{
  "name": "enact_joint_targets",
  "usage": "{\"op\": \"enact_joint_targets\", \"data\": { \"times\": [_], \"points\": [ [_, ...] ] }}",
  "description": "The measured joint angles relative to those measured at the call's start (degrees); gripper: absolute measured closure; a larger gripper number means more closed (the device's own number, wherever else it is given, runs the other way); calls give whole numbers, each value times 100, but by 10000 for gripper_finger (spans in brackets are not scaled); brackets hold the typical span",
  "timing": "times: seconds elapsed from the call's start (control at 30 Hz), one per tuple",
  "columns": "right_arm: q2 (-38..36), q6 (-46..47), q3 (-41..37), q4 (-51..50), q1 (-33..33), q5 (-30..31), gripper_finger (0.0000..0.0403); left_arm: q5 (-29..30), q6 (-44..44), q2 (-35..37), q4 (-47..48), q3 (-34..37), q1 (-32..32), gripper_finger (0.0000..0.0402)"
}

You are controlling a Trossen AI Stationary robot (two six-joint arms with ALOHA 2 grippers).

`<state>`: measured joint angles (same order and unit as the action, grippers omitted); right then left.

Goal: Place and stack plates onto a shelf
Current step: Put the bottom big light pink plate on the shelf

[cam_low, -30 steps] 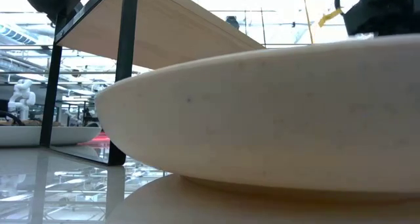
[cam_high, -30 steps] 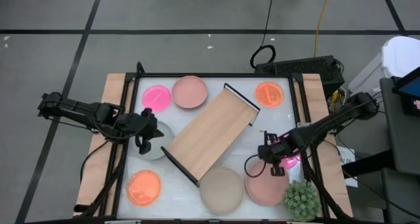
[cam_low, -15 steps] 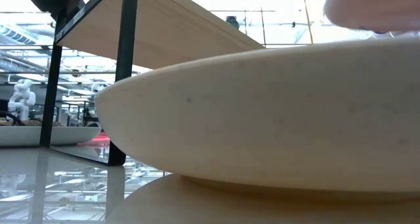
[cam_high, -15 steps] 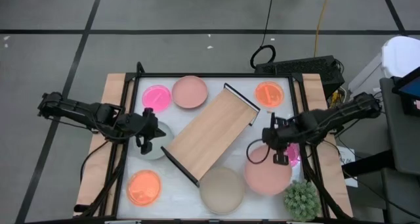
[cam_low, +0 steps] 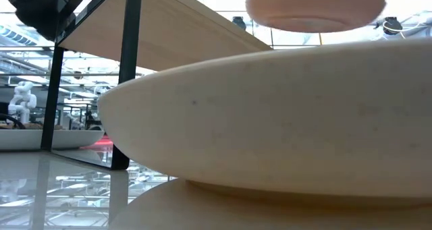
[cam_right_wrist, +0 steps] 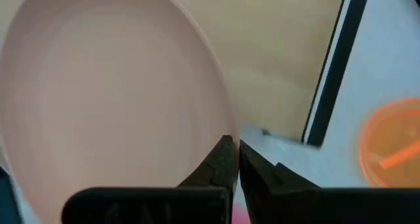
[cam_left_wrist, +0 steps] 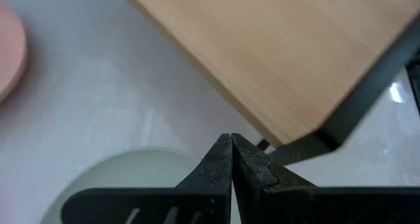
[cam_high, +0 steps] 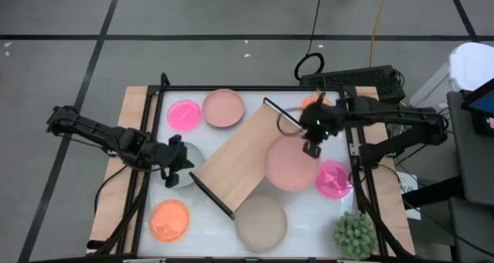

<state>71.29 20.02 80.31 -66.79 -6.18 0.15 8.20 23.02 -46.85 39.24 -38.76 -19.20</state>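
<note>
Since a second ago, the right gripper (cam_high: 311,147) has lifted a large dusty pink plate (cam_high: 290,164) away from the table's near right corner, beside the spiky green plant (cam_high: 354,234), and carried it up and inward. It now pinches the plate's rim between nearly closed fingers, and the plate hangs in the air over the right-hand end of the light-wood shelf (cam_high: 243,158). The neon pink plate (cam_high: 334,179) it used to cover now lies exposed by the table's right edge.

Nearest the camera side of the table, an orange plate (cam_high: 169,220) sits at the near left corner and a beige plate (cam_high: 261,223) lies at the near edge, just beside the shelf's near end. The shelf runs diagonally across the middle of the table. At its left, the left gripper (cam_high: 171,169) waits with fingers pressed together, holding nothing, over a pale grey plate (cam_high: 185,173). Along the far edge lie another neon pink plate (cam_high: 184,114), a second dusty pink plate (cam_high: 224,108) and an orange plate (cam_right_wrist: 387,150) near the far right corner.

The step in hand looks like placing the first plate. The next move probably calls for centring it over the board, lowering it level, then releasing.
</note>
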Motion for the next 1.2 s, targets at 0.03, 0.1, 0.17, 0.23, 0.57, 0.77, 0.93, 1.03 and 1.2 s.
{"op": "enact_joint_targets", "data": {
  "times": [0.03, 0.1, 0.17, 0.23, 0.57, 0.77, 0.93, 1.03, 1.2],
  "points": [
    [23, -79, 0, 115, -202, -118, 403, -1, -2, 2, -2, 0, -46, 398],
    [104, -333, 0, 377, -592, -301, 403, -1, -2, 0, 2, 0, -133, 398],
    [199, -557, 0, 616, -923, -445, 403, -2, -18, 0, 10, 0, -231, 398],
    [321, -747, 0, 829, -1211, -623, 403, -6, -41, 0, 27, 0, -352, 398],
    [1099, -1174, 0, 1329, -1841, -1494, 403, -62, 284, 0, 53, 0, -806, 398],
    [1380, -1238, 0, 1565, -1973, -1721, 402, -61, 302, 0, 44, 0, -868, 398],
    [1445, -1245, 0, 1589, -2111, -1695, 399, -60, 332, -2, 40, 0, -867, 398],
    [1449, -1306, 0, 1594, -2172, -1695, 399, -58, 346, 0, 37, 0, -867, 398],
    [1449, -1423, 0, 1595, -2200, -1691, 397, -58, 413, 0, 37, 0, -867, 398]
  ]
}}
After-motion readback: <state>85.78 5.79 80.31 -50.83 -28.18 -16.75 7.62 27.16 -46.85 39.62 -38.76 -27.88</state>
